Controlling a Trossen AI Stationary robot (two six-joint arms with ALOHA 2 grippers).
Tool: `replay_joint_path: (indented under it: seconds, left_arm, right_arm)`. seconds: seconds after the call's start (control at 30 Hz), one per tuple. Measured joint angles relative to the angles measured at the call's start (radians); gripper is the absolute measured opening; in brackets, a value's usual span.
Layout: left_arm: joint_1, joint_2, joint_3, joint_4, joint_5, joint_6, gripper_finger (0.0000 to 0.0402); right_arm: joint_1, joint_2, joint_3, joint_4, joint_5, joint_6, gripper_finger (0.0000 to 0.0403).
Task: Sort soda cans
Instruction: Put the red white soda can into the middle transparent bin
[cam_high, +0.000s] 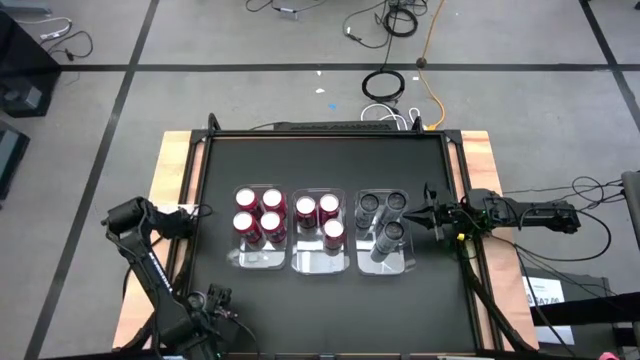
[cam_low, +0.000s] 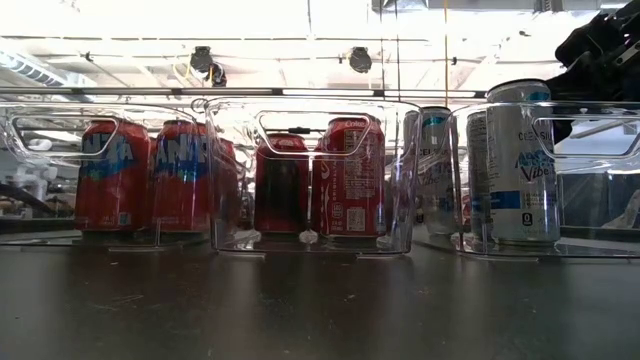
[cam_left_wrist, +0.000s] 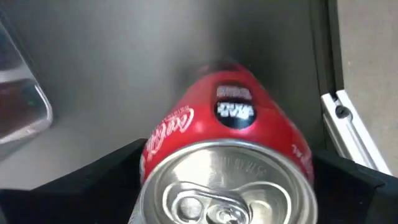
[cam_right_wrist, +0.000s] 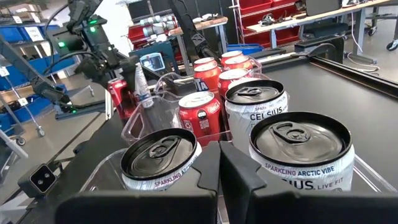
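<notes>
We see three clear bins in a row mid-table; left bin (cam_high: 258, 258) has four red cans (cam_high: 258, 213) packed in its far half, near half bare; middle bin (cam_high: 320, 262) has three red cans (cam_high: 319, 215), two at the far end and one behind them on the right side; right bin (cam_high: 385, 262) has three grey cans (cam_high: 383, 217), two at the far end, one nearer the middle.

Left gripper (cam_high: 212, 300) sits at the near-left edge of the table, well apart from the bins; its wrist view shows it clenched on a red can (cam_left_wrist: 227, 162), dark fingers (cam_left_wrist: 93, 180) pressed on both sides, silver top and pull tab toward the camera; the corner of a bin (cam_left_wrist: 25, 106) shows off to the side.

Right gripper (cam_high: 428, 212) is just beside the right bin's outer wall, arm reaching in from the table's right edge; in its wrist view the fingers (cam_right_wrist: 205, 180) sit together with nothing between them, so we call it clenched empty; grey cans (cam_right_wrist: 273, 130) show right ahead of it, red ones (cam_right_wrist: 214, 78) farther on.

Low view: red cans (cam_low: 150, 175) in the left and middle bins, a grey can (cam_low: 520, 165) in the right bin; all upright.
</notes>
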Motion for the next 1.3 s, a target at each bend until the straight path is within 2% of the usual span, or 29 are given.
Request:
replay_joint_path:
  seconds: [0.13,0.37,0.63,0.77,1.1,1.3]
  left_arm:
    - [0.000,0.000,-0.010,0.007,0.016,0.000,0.0365]
    - [0.000,-0.001,-0.010,0.049,0.015,0.001,0.0315]
    - [0.001,-0.001,-0.010,0.049,0.015,-0.001,0.0323]
    - [0.018,-0.001,-0.002,0.041,0.017,-0.093,0.0325]
    - [0.139,-0.001,0.133,0.005,0.003,-0.096,0.0326]
    - [0.252,-0.001,0.279,-0.006,-0.068,-0.021,0.0326]
  right_arm:
    - [0.000,0.000,0.000,0.000,0.000,0.000,0.0004]
    - [0.000,0.000,0.000,0.000,0.000,0.000,0.0004]
    - [0.000,0.000,0.000,0.000,0.000,0.000,0.0004]
    - [0.000,0.000,0.000,0.000,0.000,0.000,0.0004]
    - [0.000,0.000,0.000,0.000,0.000,0.000,0.0004]
    - [0.000,0.000,0.000,0.000,0.000,0.000,0.0004]
